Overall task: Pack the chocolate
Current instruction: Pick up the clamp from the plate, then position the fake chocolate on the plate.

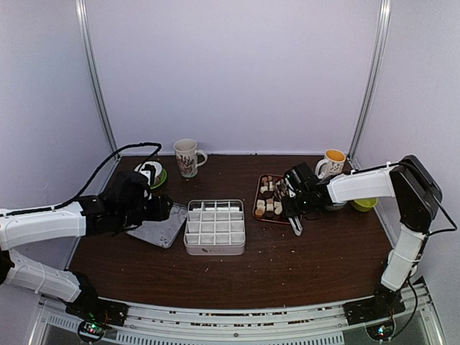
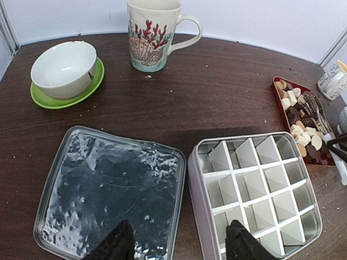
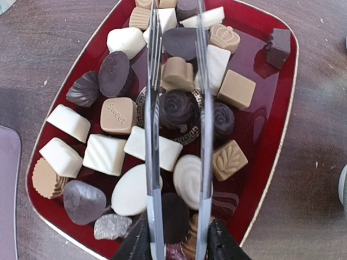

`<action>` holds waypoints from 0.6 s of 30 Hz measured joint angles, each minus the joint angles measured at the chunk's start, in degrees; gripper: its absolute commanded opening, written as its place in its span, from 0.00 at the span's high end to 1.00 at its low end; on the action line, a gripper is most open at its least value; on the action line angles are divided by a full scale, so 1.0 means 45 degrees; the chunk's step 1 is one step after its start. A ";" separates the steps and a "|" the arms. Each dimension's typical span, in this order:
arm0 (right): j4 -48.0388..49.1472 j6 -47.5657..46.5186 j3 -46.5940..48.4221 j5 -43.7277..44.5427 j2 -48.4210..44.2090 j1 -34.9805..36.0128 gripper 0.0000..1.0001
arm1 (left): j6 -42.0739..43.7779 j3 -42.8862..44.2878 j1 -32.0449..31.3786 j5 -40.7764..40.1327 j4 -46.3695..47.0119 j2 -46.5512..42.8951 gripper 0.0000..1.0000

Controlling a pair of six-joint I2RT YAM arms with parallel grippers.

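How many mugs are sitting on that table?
2. The coral-patterned mug stands at the back, near the middle. The yellow-lined mug stands at the back right. The right arm covers some of the table, so another could be hidden.

chocolate [image 3: 118,115]: dark, tan and white moulded pieces, loosely heaped on the red tray [image 3: 256,127].

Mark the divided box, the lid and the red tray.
divided box [image 2: 194,184], left wrist view, its left outer wall.
lid [image 2: 108,189], left wrist view, middle of its top face.
red tray [image 3: 265,122], right wrist view, bare floor at right.
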 measured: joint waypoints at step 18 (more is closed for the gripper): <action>-0.3691 -0.0860 -0.0991 -0.1637 -0.5255 -0.0005 0.70 | 0.0000 0.0000 0.0000 0.0005 -0.0005 -0.0005 0.40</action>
